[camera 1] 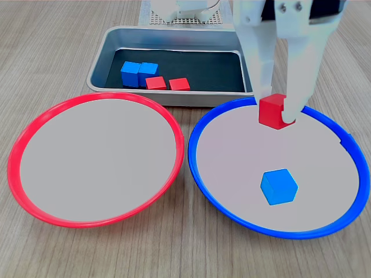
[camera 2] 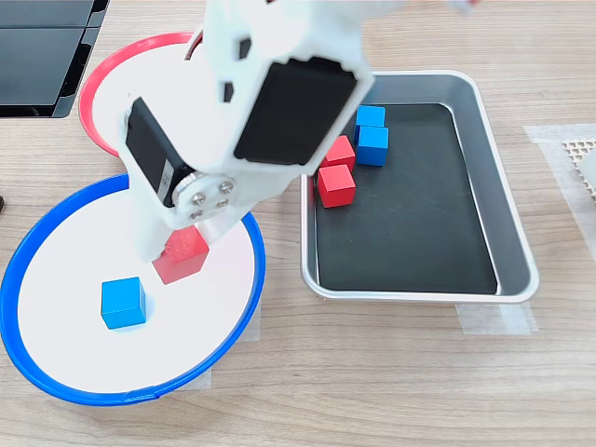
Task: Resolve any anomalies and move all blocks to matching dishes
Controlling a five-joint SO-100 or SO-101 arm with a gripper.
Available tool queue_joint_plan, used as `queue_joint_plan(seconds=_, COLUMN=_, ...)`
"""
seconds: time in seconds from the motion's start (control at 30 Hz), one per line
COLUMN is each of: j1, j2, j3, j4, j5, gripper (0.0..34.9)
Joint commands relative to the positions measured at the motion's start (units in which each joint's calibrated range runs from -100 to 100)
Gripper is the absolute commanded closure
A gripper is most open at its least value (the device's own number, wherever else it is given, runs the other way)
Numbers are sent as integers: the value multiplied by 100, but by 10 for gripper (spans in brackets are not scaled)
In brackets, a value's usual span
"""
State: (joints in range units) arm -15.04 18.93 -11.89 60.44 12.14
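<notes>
The pincer [camera 1: 281, 113] grips 1 red block [camera 1: 272, 111] over the blue-rimmed dish [camera 1: 200, 174], above its far part in the first exterior view. 1 blue block [camera 1: 279, 186] lies in that dish; 2 red and 2 blue blocks sit in the metal tray [camera 1: 174, 37] behind it.

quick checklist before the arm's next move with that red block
1. Grip: the hand is shut on the red block - ok.
2. Destination: the block hangs over the blue-rimmed dish, the wrong colour - not ok.
3. Red-rimmed dish: nothing in it, room to drop - ok.
4. Blue block lies in the blue-rimmed dish, apart from the hand - ok.
5. Grey tray: two red and two blue blocks not yet moved - not ok.
6. Block's height above the dish - cannot tell.
</notes>
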Motion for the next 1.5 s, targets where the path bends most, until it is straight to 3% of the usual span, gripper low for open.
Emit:
queue_joint_plan(seconds=0.0, j1=248, j2=-63, j3=-409, j4=-56, j5=-34, gripper=346)
queue_joint_plan(seconds=0.1, j1=719, j2=-234, j3=-436, j4=-23, j5=-5, gripper=347)
queue_joint_plan(seconds=0.3, j1=2290, j2=-285, j3=-618, j4=184, j5=254, gripper=347)
queue_joint_plan(seconds=0.47, j1=2864, j2=-251, j3=-218, j4=-179, j5=523, gripper=346)
queue_joint_plan(seconds=0.5, j1=2902, j2=-234, j3=-54, j4=-278, j5=596, gripper=314)
queue_joint_plan(seconds=0.53, j1=2911, j2=-208, j3=74, j4=-411, j5=601, gripper=254)
queue_joint_plan(seconds=0.57, j1=2911, j2=-191, j3=101, j4=-435, j5=601, gripper=240)
queue_joint_plan(seconds=0.6, j1=2874, j2=-148, j3=119, j4=-477, j5=606, gripper=184)
queue_joint_plan(seconds=0.63, j1=2855, j2=-140, j3=110, j4=-485, j5=596, gripper=174)
queue_joint_plan(seconds=0.9, j1=2704, j2=-763, j3=483, j4=-155, j5=567, gripper=202)
queue_joint_plan(seconds=1.1, j1=2629, j2=-2332, j3=2213, j4=712, j5=772, gripper=239)
queue_joint_plan(seconds=1.27, j1=2394, j2=-3509, j3=4134, j4=448, j5=884, gripper=234)
queue_joint_plan(seconds=1.47, j1=1980, j2=-3193, j3=4543, j4=341, j5=698, gripper=233)
